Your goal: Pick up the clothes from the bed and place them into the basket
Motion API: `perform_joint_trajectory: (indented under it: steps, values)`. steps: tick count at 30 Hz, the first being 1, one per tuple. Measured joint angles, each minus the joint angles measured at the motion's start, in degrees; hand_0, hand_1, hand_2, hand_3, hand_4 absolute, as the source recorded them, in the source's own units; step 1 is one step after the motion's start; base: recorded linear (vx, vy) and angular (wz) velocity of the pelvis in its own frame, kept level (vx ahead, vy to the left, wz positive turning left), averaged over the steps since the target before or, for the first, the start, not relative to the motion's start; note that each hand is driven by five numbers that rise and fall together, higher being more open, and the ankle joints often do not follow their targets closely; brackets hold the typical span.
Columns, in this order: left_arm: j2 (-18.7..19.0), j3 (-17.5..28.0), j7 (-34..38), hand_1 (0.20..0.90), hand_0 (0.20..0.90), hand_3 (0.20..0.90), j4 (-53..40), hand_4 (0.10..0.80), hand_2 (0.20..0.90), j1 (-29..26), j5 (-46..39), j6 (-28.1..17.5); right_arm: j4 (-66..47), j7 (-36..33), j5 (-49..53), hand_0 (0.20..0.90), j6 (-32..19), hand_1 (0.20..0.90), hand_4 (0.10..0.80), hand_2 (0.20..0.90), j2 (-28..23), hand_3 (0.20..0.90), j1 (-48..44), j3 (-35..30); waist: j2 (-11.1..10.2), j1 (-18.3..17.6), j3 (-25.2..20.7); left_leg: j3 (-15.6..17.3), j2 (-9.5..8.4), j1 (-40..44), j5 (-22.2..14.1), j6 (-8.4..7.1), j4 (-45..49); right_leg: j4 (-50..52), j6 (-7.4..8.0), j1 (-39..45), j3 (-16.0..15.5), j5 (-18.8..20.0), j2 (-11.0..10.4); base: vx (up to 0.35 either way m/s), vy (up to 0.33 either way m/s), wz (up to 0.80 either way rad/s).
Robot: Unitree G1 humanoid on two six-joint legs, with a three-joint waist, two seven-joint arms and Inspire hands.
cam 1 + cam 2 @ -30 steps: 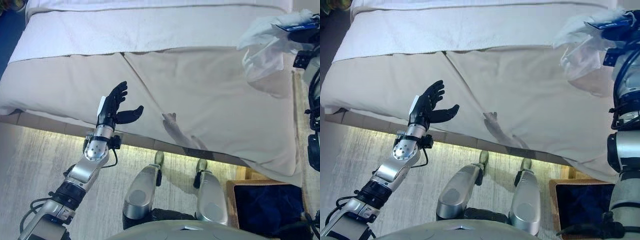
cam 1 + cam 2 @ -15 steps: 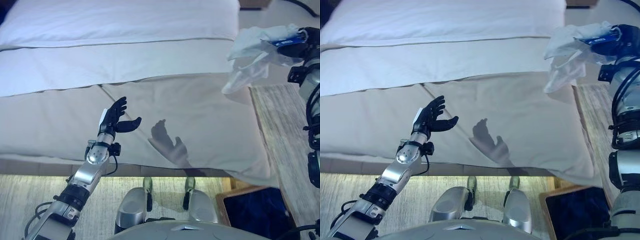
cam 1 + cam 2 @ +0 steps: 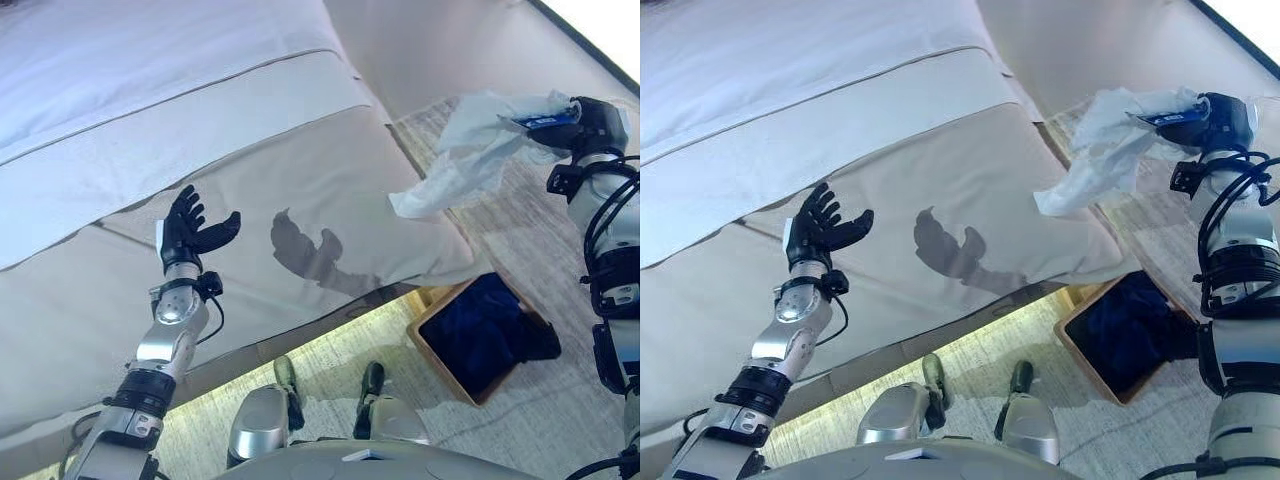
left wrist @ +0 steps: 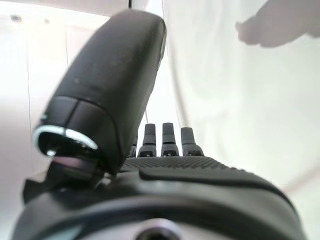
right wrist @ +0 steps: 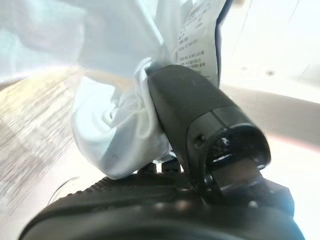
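Observation:
My right hand (image 3: 590, 118) is raised at the upper right, shut on a white garment (image 3: 462, 152) that hangs down past the bed's corner, above the floor. The right wrist view shows the same white cloth (image 5: 115, 135) bunched against the thumb (image 5: 190, 125), with a label on it. A wooden basket (image 3: 437, 335) with dark blue cloth (image 3: 480, 330) inside stands on the floor beside the bed, below the hanging garment. My left hand (image 3: 186, 228) is held up, open and empty, over the beige bed cover (image 3: 330, 180).
The bed (image 3: 150, 90) fills the left and middle, with a white sheet and pillow at its far side. A pale rug (image 3: 560, 240) lies on the floor to the right of the bed, under the basket.
The camera has swung to the right, so the bed now lies slanted and the basket shows fully. My right hand still holds the white garment, now beyond the bed's corner. The left hand has moved but is still open and empty.

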Motion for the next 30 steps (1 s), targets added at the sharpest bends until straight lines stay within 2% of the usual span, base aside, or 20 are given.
perform_joint_trajectory:
  steps: [2, 4, 8, 11, 18, 21, 25, 30]
  values:
    - [-0.23, 0.00, 0.12, 0.900, 0.900, 0.900, 0.05, 0.800, 0.900, -0.02, -0.05, -0.10, -0.94, -0.05, -0.09, 0.300, -0.03, 0.300, 0.100, 0.300, 0.40, 0.200, 0.24, 0.02, 0.07, -0.30, -0.06, -1.30, 0.04, 1.71, -0.33, -0.49, -1.23, 0.10, 0.18, -0.04, 2.56, 0.31, 0.33, -0.011, 0.025, -0.75]
    - [-0.23, 0.02, -0.14, 0.900, 0.900, 0.900, 0.05, 0.800, 0.900, -0.69, 0.01, -0.25, -2.88, -1.20, -0.61, 0.300, -0.17, 0.300, 0.100, 0.300, 0.54, 0.200, 2.02, -0.14, 0.03, -1.62, -0.45, -0.62, 0.46, 3.49, -0.44, -1.37, -3.75, 0.07, 0.53, -0.04, 3.56, 0.53, 0.91, -0.009, 0.017, -0.37]
    - [-0.22, -0.22, -0.50, 0.900, 0.900, 0.900, 0.09, 0.800, 0.900, -1.13, 0.05, -0.25, -6.45, -4.58, -3.05, 0.300, -1.18, 0.300, 0.100, 0.300, 3.18, 0.200, 8.37, -2.61, -0.57, -3.87, -3.31, 0.56, 0.33, 4.60, 0.08, -2.16, -6.00, -0.07, 0.88, -0.63, 4.45, 0.98, 1.02, -0.063, 0.008, -0.16]
    - [-0.15, -0.27, -0.48, 0.900, 0.900, 0.900, 0.12, 0.800, 0.900, -1.28, 0.08, -0.26, -6.59, -6.63, -3.00, 0.300, -1.19, 0.300, 0.100, 0.300, 5.72, 0.200, 11.68, -3.21, -0.45, -4.29, -5.83, 1.28, 0.26, 4.62, 0.50, -2.71, -7.47, -0.12, 1.11, -1.82, 5.47, 1.24, 1.25, -0.057, -0.026, -0.14]
    - [0.33, -0.72, -1.26, 0.900, 0.900, 0.900, 1.49, 0.800, 0.900, -1.14, 0.89, -0.25, -7.01, -8.63, -2.97, 0.300, -1.12, 0.300, 0.100, 0.300, 9.36, 0.200, 18.48, -4.38, -0.23, -5.59, -6.25, 3.57, 0.42, 4.63, 0.95, -3.13, -8.34, -2.05, 1.33, -2.53, 7.33, 2.75, 1.70, -0.028, -0.080, -0.17]
    - [0.78, -2.00, -4.07, 0.900, 0.900, 0.900, 2.10, 0.800, 0.900, -0.35, 3.96, -0.07, -7.01, -8.97, -3.00, 0.300, -0.69, 0.300, 0.100, 0.300, 9.42, 0.200, 19.65, -4.42, 0.62, -7.08, -6.73, 3.90, 0.42, 4.66, 1.59, -3.27, -9.77, -2.06, 1.33, -3.29, 7.61, 2.76, 1.90, 0.010, -0.105, -0.06]
    - [3.64, -6.51, -11.04, 0.900, 0.900, 0.900, 2.11, 0.800, 0.900, -0.12, 11.96, -0.09, -6.97, -7.72, -4.22, 0.300, 0.54, 0.300, 0.100, 0.300, 9.42, 0.200, 20.67, -4.50, 1.58, -7.95, -7.19, 5.00, 0.83, 5.20, 1.89, -3.58, -10.25, -2.13, 1.33, -3.55, 8.68, 2.76, 2.42, 0.015, -0.142, -0.14]
    - [4.78, -7.94, -15.38, 0.900, 0.900, 0.900, 2.11, 0.800, 0.900, -0.14, 14.89, -0.23, -6.44, -7.36, -9.18, 0.300, 1.48, 0.300, 0.100, 0.300, 9.43, 0.200, 20.97, -4.25, 3.36, -8.82, -7.32, 5.30, 1.58, 5.15, 2.03, -3.78, -10.39, -2.16, 1.34, -3.85, 8.80, 2.75, 3.26, -0.020, -0.116, -0.04]
